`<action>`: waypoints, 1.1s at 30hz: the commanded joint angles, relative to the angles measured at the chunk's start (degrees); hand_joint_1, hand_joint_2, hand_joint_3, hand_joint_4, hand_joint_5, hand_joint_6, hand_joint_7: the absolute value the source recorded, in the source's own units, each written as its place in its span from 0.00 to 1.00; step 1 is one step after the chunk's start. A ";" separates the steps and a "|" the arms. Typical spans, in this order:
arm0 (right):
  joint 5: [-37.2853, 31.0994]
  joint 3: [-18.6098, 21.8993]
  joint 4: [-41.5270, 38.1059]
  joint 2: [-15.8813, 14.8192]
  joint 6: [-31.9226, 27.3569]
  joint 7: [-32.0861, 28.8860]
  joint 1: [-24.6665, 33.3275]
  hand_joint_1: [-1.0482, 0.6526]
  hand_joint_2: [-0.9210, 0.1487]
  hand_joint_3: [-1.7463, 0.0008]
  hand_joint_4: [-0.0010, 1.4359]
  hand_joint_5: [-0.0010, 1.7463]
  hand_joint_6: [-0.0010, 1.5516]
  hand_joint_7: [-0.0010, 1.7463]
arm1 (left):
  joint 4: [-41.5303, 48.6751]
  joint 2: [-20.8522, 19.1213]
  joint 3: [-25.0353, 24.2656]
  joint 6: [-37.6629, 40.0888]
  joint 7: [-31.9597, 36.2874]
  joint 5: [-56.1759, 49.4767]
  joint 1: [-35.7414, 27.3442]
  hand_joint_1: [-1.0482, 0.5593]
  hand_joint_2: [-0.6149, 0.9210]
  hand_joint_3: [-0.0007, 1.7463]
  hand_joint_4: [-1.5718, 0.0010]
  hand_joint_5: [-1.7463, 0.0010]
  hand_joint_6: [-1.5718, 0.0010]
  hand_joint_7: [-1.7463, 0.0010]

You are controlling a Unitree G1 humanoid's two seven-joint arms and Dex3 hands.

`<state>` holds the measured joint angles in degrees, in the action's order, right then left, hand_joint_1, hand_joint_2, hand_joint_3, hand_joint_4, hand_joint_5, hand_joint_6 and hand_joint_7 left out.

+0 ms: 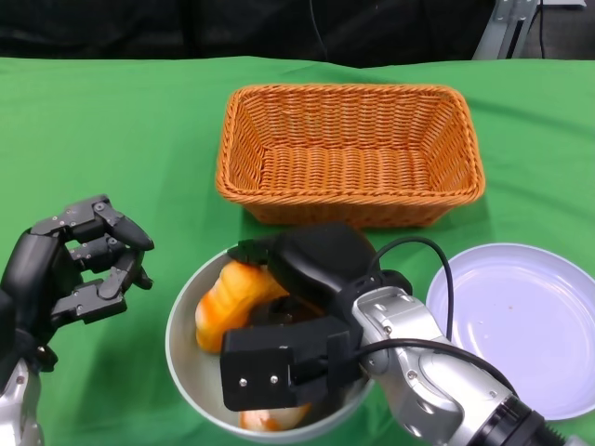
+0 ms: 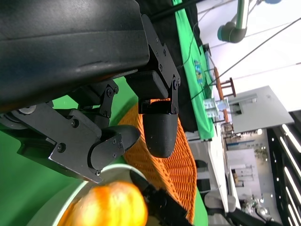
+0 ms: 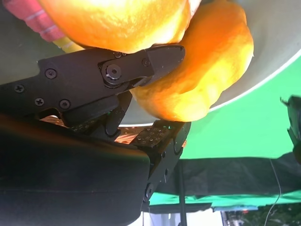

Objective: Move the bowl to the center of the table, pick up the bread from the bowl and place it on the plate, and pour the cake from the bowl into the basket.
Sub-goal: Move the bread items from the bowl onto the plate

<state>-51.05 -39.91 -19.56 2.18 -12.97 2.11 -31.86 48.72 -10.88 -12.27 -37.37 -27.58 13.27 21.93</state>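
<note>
Green cloth (image 1: 112, 121): spread over the whole table.
Basket (image 1: 350, 153): set far centre, kept empty for the cake.
Plate (image 1: 530, 325): left bare at near right for the bread.
Bowl (image 1: 186, 358): placed near centre.
Right hand (image 1: 307, 279): reached into the bowl, fingers pressed on the bread (image 1: 232, 297); a firm grasp cannot be told.
Left hand (image 1: 79, 269): held nearly closed, empty, left of the bowl.

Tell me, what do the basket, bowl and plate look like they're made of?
The basket looks like woven wicker or rattan, orange-brown, with visible interlaced strands. The bowl seems smooth and grey-white, maybe metal or plastic; its rim has a dull sheen. The plate looks like glossy pale plastic or ceramic; I cannot tell which.
</note>
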 commanded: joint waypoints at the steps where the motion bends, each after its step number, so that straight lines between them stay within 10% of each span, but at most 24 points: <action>1: -0.92 -0.90 -0.62 -1.30 0.08 -0.02 1.13 0.27 0.02 1.00 0.60 0.22 0.49 0.03 | 0.48 -0.78 -0.60 -1.26 1.46 -0.59 0.23 0.61 0.76 0.56 0.48 0.14 0.48 0.31; 12: -1.67 -1.08 -4.17 -2.11 6.18 -10.13 1.91 0.39 0.03 1.00 0.50 0.53 0.58 0.03 | 0.92 -0.84 -0.24 -2.86 3.83 -2.53 -0.01 0.61 0.76 0.56 0.49 0.13 0.48 0.33; 24: 2.14 1.67 -12.91 -2.05 18.98 -22.96 0.65 0.45 0.00 0.92 0.43 0.62 0.64 0.03 | 1.94 -0.56 0.14 -4.48 5.68 -4.02 0.02 0.60 0.80 0.51 0.49 0.12 0.48 0.33; 28: 3.07 2.50 -15.36 -1.50 21.14 -25.83 -0.10 0.46 0.00 0.94 0.40 0.88 0.68 0.11 | 2.51 -0.45 0.09 -4.65 5.93 -3.97 0.18 0.60 0.80 0.51 0.50 0.12 0.48 0.33; 30: 3.72 3.13 -16.41 -1.20 22.36 -27.38 -0.45 0.46 0.00 0.93 0.40 0.97 0.49 0.50 | 2.91 -0.40 0.02 -4.80 6.01 -3.90 0.32 0.61 0.80 0.49 0.49 0.13 0.48 0.32; 33: 4.69 4.16 -17.27 -1.16 24.30 -28.60 -0.90 0.45 0.00 0.93 0.42 0.95 0.44 0.55 | 3.59 -0.55 0.09 -5.03 6.14 -4.08 0.57 0.61 0.81 0.48 0.49 0.13 0.48 0.32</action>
<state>-47.11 -36.78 -35.93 1.43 10.98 -25.89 -31.95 51.59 -10.76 -11.89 -41.64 -22.31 9.52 21.93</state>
